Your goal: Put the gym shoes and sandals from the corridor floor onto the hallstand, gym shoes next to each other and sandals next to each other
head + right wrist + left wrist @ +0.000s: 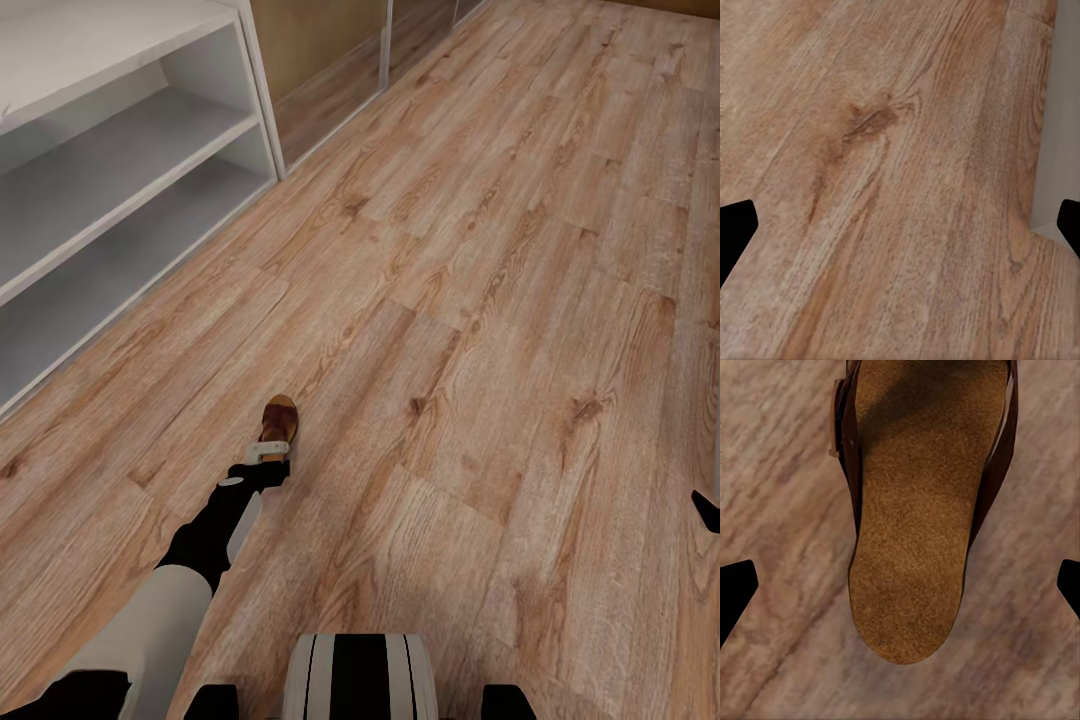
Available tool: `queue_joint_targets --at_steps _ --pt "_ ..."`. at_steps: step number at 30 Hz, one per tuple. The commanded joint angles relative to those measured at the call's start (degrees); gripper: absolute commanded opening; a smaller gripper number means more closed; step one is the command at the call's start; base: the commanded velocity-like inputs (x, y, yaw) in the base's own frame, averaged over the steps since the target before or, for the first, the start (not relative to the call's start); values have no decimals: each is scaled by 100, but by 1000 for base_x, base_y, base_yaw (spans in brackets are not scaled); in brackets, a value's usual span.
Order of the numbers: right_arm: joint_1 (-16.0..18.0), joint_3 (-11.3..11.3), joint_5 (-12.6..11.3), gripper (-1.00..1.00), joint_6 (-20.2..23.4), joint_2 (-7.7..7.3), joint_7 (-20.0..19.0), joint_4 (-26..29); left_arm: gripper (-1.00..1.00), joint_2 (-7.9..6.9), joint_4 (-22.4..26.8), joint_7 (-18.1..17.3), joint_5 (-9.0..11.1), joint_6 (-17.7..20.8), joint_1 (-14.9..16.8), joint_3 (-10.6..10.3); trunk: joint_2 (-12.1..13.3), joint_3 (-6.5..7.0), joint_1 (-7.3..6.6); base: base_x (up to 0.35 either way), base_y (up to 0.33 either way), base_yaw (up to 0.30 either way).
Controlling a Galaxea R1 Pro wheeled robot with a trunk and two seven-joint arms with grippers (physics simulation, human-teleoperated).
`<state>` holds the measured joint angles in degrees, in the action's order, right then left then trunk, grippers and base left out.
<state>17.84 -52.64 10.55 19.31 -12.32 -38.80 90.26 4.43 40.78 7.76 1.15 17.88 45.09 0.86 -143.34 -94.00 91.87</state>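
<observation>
One dark brown sandal (280, 412) with a tan footbed lies on the wood-plank corridor floor (480, 300). My left gripper (267, 455) hangs just above its heel end. In the left wrist view the sandal (915, 510) sits between my open left gripper (900, 585), whose black fingertips (735, 589) stand wide on either side without touching it. My right gripper (900, 225) is open over bare floor, and its tip (706, 510) peeks in at the head view's right edge. The grey-white hallstand (110, 130) stands at the upper left. The gym shoes and the other sandal are out of view.
A brown wall panel with a white frame (330, 70) runs behind the hallstand's end. A pale grey surface (1066, 112) edges the right wrist view. My base (360, 675) shows at the head view's lower edge. Wood floor stretches away to the right.
</observation>
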Motion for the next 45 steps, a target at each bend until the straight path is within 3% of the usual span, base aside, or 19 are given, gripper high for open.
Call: queue_joint_targets --at_steps 1,22,28,37,45 --pt "0 0 0 100 -1 0 -12 0 100 -1 0 0 -2 -6 0 -2 0 -2 0 0 0 0" --pt "0 0 0 100 2 2 -75 6 100 -21 -17 5 -25 -434 3 -7 0 -8 0 0 0 0" --pt "0 0 0 100 2 2 -75 8 100 -27 -231 6 -28 -753 55 -7 0 -8 0 0 0 0" --pt "0 0 0 100 3 2 -75 9 100 -30 -1132 7 -35 -1751 255 -7 0 -8 0 0 0 0" --pt "0 3 -1 100 3 4 -77 9 100 -58 -1461 7 -35 -2125 352 -7 0 -8 0 0 0 0"
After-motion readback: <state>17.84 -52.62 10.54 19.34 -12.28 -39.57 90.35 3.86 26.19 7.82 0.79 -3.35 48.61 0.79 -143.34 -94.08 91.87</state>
